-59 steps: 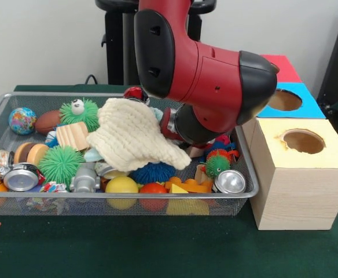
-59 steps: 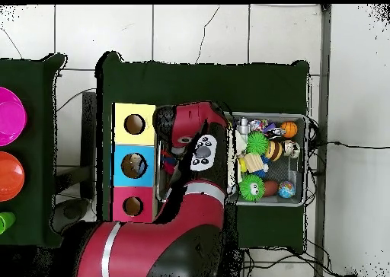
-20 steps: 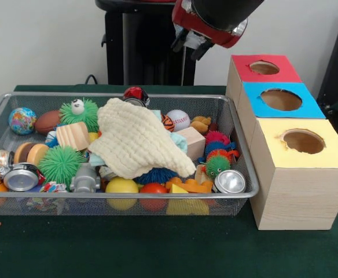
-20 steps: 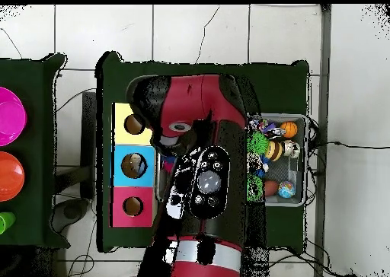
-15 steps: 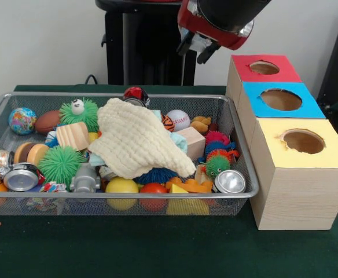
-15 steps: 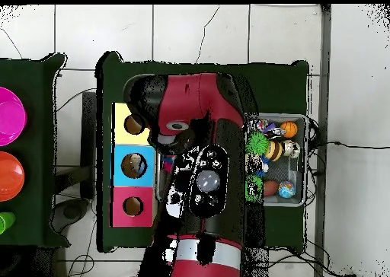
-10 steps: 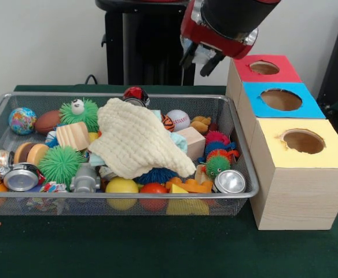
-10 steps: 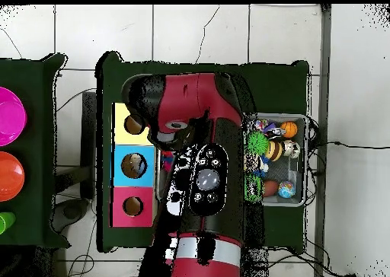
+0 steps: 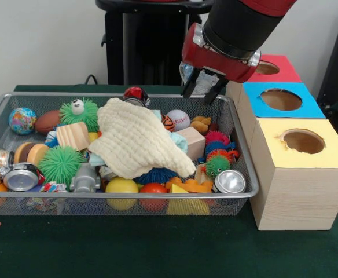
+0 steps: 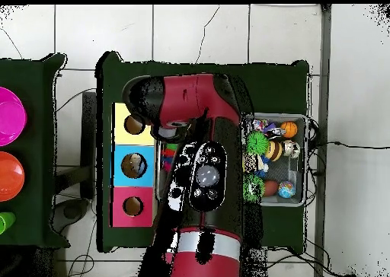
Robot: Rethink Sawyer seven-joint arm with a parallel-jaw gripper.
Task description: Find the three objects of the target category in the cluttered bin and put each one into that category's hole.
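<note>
Bin (image 9: 241, 153) far corner lies below fingers holding a clear plastic object, beside red box (image 9: 273, 63).

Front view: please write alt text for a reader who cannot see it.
The red arm's gripper, holding a clear plastic object, hangs above the far right corner of a wire bin crowded with toys under a cream cloth; beside it stand red, blue and yellow boxes with holes.

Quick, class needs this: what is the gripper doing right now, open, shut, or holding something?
Gripper: holding something, a clear plastic object, hanging above the far right corner of the wire bin.
</note>
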